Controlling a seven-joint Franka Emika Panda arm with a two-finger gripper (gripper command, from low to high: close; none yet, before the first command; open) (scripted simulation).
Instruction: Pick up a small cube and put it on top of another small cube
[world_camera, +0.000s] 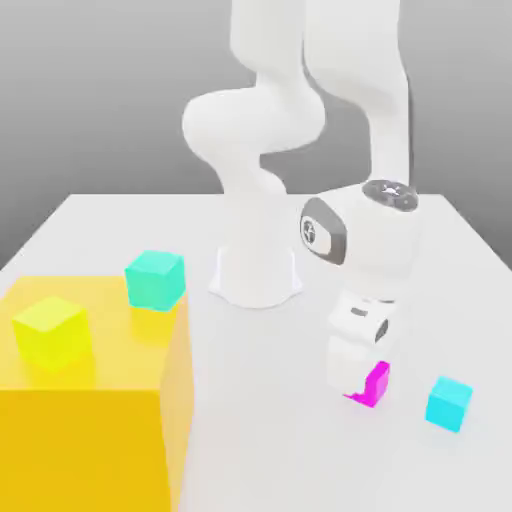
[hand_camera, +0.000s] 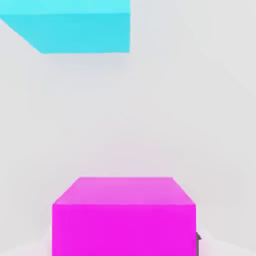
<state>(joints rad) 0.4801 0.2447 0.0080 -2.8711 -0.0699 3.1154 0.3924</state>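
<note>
We see a pale white table (world_camera: 120, 225), plain grey wall behind the table fading darker downward, soft even light, faint shadows on the table.

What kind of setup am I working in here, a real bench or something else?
Likely a simulated tabletop test scene: a plain white table against a blank grey backdrop, and flat-coloured blocks such as the magenta cube, the sky-cyan cube and a big yellow block.
</note>
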